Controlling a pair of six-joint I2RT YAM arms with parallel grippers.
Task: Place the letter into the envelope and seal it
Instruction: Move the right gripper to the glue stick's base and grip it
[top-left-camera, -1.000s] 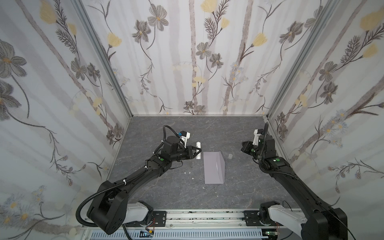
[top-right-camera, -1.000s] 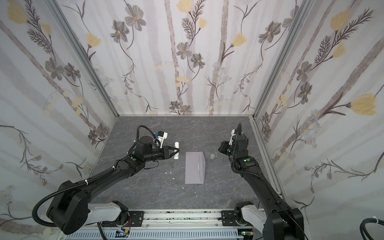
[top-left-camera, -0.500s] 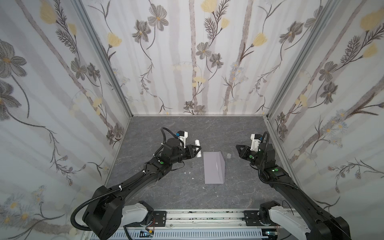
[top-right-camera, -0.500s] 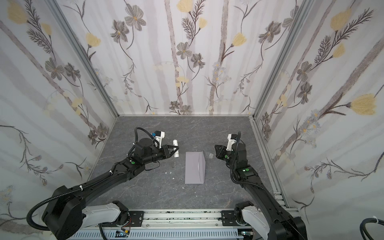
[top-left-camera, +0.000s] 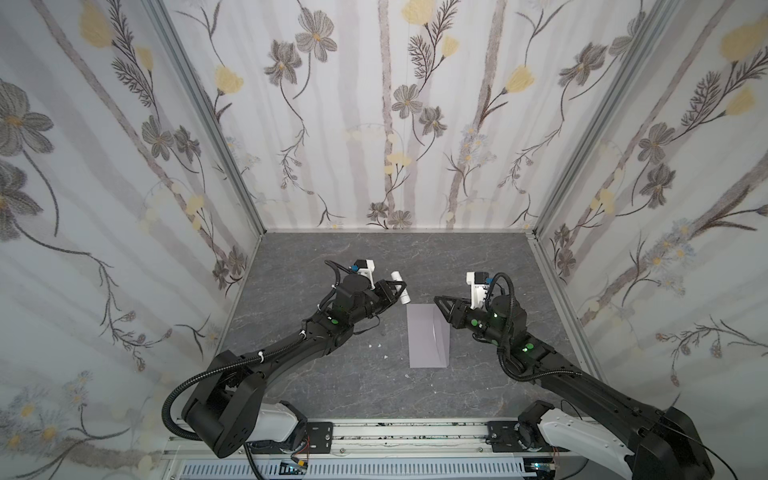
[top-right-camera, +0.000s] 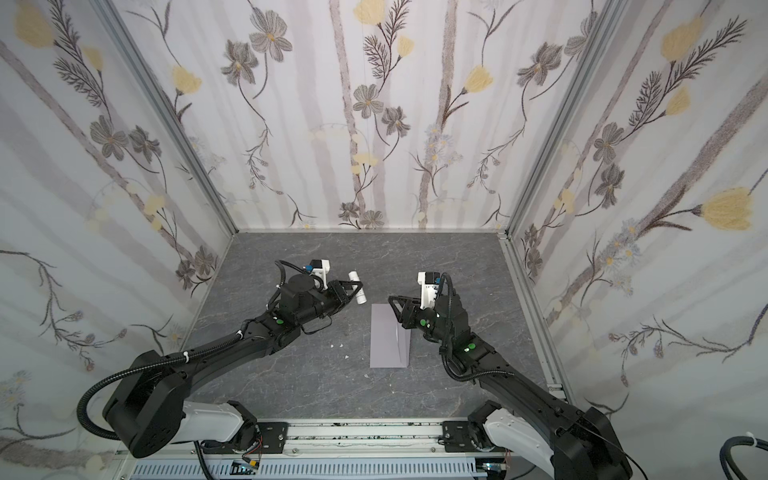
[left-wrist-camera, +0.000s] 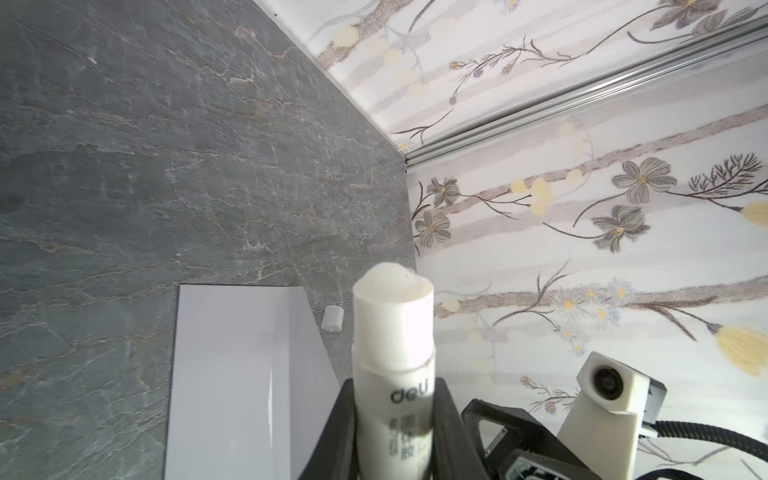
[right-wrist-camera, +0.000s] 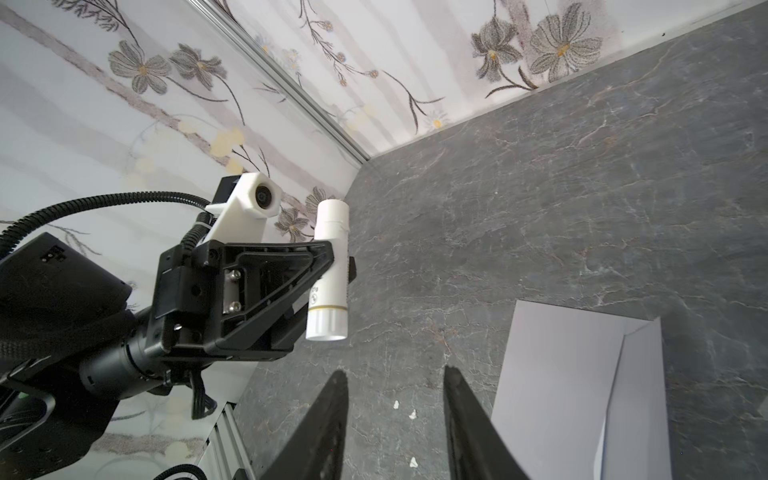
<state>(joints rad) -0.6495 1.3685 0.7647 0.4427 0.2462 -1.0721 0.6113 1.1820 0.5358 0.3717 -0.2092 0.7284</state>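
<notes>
From where I stand, the left hand (top-left-camera: 395, 292) is clamped on the glue stick (left-wrist-camera: 392, 345), gripping it around the middle. The stick's bare glue tip is exposed, and its cap (left-wrist-camera: 332, 318) lies loose on the desk (top-left-camera: 332, 386) just beside the envelope's far corner. The right hand (right-wrist-camera: 395, 376) hangs above that same far end, its 2 fingers parted and holding nothing.

The envelope (top-left-camera: 428, 336) lies flat mid-desk between the 2 arms. Its flap lies open, spread out to the right of the body. The letter shows nowhere, so I take it to be inside.

- **Sliding:** nothing pins the envelope. A push from either hand on such thin paper could send it skating across the smooth desk or buckle it.
- **Flap damage:** if the right hand comes down at an angle, a fingertip may catch the flap edge and crease it.
- **Smearing:** the uncovered glue could smear the desk or the envelope's face if the left hand dips.
- **Lost cap:** a careless sweep could knock the cap away.
- **Collision:** the 2 hands work near each other and could clash.
</notes>
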